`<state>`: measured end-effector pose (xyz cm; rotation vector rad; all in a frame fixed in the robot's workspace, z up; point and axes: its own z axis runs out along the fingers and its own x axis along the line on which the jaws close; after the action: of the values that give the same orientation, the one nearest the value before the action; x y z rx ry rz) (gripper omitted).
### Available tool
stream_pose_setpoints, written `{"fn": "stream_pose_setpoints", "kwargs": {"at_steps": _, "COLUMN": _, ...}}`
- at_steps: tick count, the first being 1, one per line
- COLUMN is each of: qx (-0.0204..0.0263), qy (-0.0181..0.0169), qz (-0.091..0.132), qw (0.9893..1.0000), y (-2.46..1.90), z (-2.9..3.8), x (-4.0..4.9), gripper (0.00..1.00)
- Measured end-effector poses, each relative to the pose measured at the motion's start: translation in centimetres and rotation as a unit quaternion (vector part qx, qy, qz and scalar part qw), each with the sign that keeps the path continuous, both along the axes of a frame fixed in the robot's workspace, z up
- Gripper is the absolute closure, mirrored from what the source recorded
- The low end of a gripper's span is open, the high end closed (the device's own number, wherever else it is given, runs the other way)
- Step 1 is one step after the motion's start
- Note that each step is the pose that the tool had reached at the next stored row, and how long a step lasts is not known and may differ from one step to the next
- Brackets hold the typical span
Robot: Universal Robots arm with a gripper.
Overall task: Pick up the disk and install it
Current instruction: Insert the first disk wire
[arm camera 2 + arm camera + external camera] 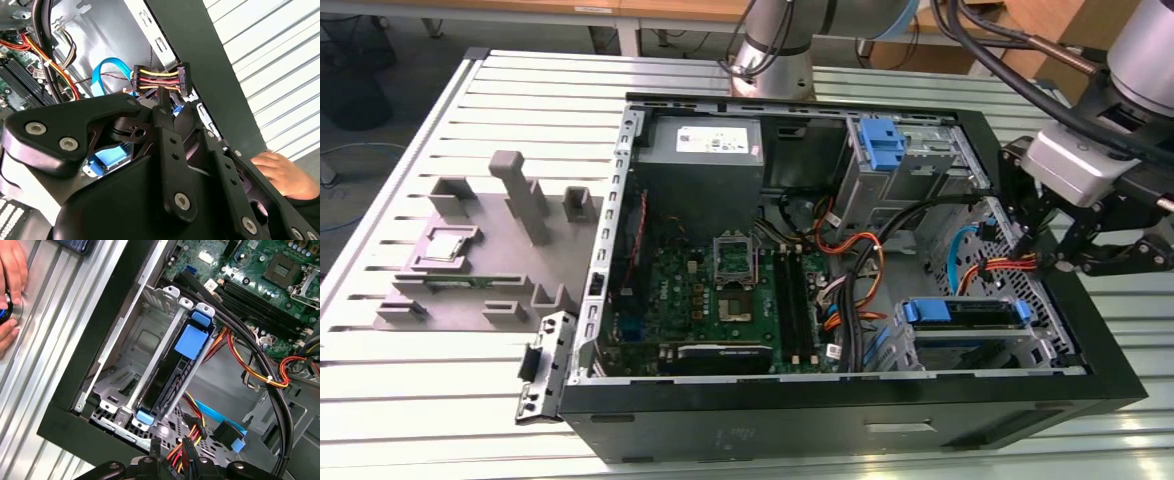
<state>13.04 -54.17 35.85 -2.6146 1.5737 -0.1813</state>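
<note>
Disk (170, 385) sits on edge in the grey drive cage (150, 340) at the front corner of the open PC case (854, 400); blue bracket tab (194, 341) is up, and it looks seated or nearly so. In the exterior view the same disk (961, 313) lies inside the cage, near the case's front wall.

Gripper (162, 102) hovers by the case wall, above the cage. Its fingertips are part open beside the multicoloured power cable (155, 80) and its black connector (184, 79). It is not holding the disk.

Judgement: keep the plug square to the drive's port, leave the blue data cable (225, 427) slack, and avoid dragging wires across the motherboard (720, 290).

A person's hand (280, 172) rests outside the case, so moves should be slow.
</note>
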Motion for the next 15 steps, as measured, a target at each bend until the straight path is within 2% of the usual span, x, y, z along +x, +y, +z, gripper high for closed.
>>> {"fn": "stream_pose_setpoints", "kwargs": {"at_steps": 2, "qx": -0.0015, "qy": -0.0029, "qz": 0.002, "qw": 1.0, "y": 0.01, "z": 0.02, "x": 0.0, "gripper": 0.69}}
{"fn": "stream_pose_setpoints", "kwargs": {"at_steps": 5, "qx": -0.0101, "qy": -0.0063, "qz": 0.003, "qw": 0.9999, "y": 0.07, "z": -0.01, "x": 0.01, "gripper": 0.69}}
{"fn": "stream_pose_setpoints", "kwargs": {"at_steps": 7, "qx": -0.0135, "qy": -0.0076, "qz": 0.003, "qw": 0.9999, "y": 0.15, "z": -0.04, "x": 0.02, "gripper": 0.69}}
{"fn": "stream_pose_setpoints", "kwargs": {"at_steps": 11, "qx": -0.0142, "qy": -0.0093, "qz": 0.003, "qw": 0.9999, "y": 0.19, "z": -0.05, "x": 0.02, "gripper": 0.69}}
{"fn": "stream_pose_setpoints", "kwargs": {"at_steps": 15, "qx": -0.0142, "qy": -0.0094, "qz": 0.003, "qw": 0.9999, "y": 0.19, "z": -0.06, "x": 0.02, "gripper": 0.69}}
